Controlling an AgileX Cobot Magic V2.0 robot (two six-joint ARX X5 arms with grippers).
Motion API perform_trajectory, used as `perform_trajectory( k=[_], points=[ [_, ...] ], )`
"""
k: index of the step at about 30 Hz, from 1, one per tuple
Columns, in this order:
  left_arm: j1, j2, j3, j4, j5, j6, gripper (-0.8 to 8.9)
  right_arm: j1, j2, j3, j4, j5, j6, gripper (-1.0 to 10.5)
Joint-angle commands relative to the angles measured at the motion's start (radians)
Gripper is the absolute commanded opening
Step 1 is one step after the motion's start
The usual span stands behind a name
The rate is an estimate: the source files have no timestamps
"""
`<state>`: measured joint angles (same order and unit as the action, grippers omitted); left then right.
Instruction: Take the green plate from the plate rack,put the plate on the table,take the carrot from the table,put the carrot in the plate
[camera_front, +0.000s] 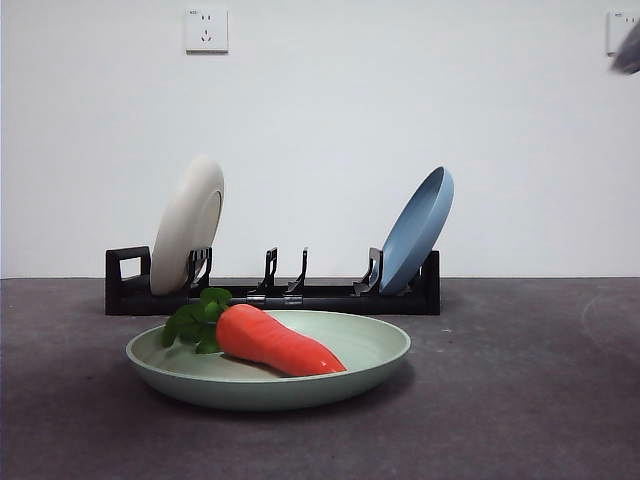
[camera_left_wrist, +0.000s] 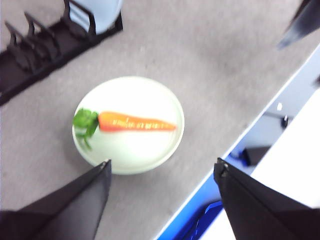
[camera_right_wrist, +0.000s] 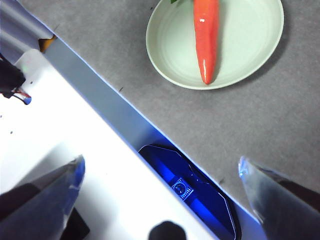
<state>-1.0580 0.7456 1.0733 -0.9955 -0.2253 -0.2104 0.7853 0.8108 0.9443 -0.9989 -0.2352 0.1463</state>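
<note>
No writing is legible anywhere. The glossy, tapered carrot (camera_front: 275, 341) lies inside the matte, shallow green plate (camera_front: 380, 360), which sits flat on the mottled grey table (camera_front: 520, 400) just before the black pronged plate rack (camera_front: 330, 297). The left gripper (camera_left_wrist: 162, 167) and right gripper (camera_right_wrist: 160, 167) both hang spread wide, empty, well apart from the plate.

Glossy orange-red toy carrot (camera_right_wrist: 206, 37) lying in round pale sage-green plate (camera_right_wrist: 250, 55) on dark grey table (camera_right_wrist: 280, 120); right gripper (camera_right_wrist: 162, 175) jaws spread wide.
</note>
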Motion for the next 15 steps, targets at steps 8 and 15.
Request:
perform_trajectory(
  k=[8, 15],
  points=[
    [-0.003, -0.002, -0.005, -0.038, 0.023, -0.001, -0.08, 0.002, -0.059, -0.005, -0.023, -0.002, 0.002, -0.1],
    [-0.003, -0.002, -0.005, -0.038, 0.018, 0.0, -0.04, 0.002, -0.059, -0.005, -0.023, 0.001, 0.003, 0.0]
  ],
)
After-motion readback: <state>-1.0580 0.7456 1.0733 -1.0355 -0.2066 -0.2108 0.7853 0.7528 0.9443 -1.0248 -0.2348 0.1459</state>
